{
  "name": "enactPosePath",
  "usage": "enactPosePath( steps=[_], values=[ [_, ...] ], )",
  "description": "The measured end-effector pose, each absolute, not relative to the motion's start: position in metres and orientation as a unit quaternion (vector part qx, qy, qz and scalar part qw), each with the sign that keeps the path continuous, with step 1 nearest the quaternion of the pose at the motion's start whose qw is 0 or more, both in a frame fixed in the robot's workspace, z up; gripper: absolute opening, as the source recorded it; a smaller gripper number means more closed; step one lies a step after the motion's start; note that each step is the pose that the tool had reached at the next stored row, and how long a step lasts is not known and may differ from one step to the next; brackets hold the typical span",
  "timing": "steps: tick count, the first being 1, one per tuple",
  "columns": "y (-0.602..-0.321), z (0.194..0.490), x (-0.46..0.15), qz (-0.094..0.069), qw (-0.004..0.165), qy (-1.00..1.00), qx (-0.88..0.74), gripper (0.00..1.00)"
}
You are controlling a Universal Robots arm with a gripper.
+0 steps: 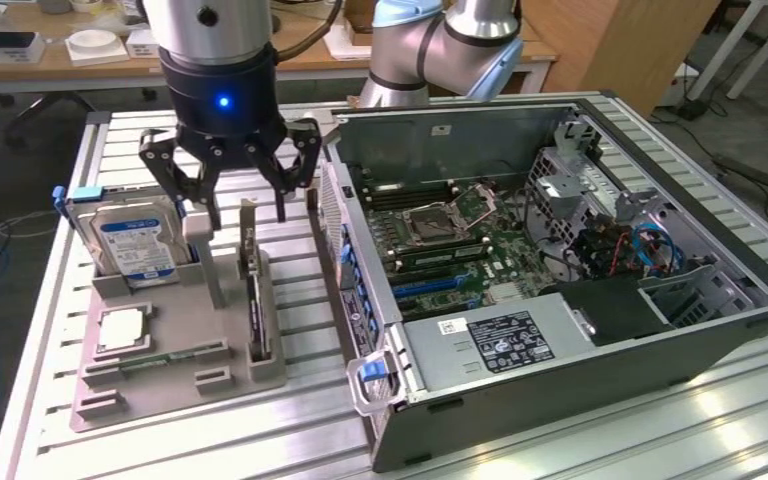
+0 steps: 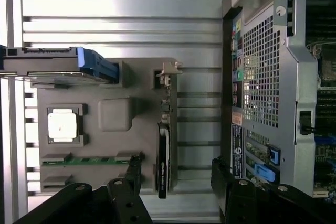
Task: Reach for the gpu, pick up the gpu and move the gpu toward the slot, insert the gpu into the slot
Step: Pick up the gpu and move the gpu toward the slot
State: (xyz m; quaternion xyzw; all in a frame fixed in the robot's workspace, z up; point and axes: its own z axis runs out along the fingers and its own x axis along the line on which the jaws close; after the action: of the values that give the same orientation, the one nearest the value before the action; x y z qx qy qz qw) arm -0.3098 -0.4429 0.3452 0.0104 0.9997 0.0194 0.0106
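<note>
claw (image 1: 241, 220) is held wide just above the gpu (image 1: 256, 300), nothing gripped; it is best squared to the gpu's thin edge and centred before closing.

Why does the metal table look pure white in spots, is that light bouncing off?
Likely glare, yes: in the wrist view the ribbed table washes out beyond the grey tray, while the gpu stays dark; in the exterior view the table gleams beside the computer case, at the exterior view's right.

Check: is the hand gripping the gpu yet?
No, the open hand hovers above the gpu, which stands on edge in the grey holder.
</note>
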Motion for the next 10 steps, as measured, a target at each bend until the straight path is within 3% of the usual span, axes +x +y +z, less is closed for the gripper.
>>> enactPosePath(
  steps=[10],
  values=[
    [-0.4431, 0.3368, -0.3106, 0.019, 0.011, 1.000, 0.010, 0.65]
  ],
)
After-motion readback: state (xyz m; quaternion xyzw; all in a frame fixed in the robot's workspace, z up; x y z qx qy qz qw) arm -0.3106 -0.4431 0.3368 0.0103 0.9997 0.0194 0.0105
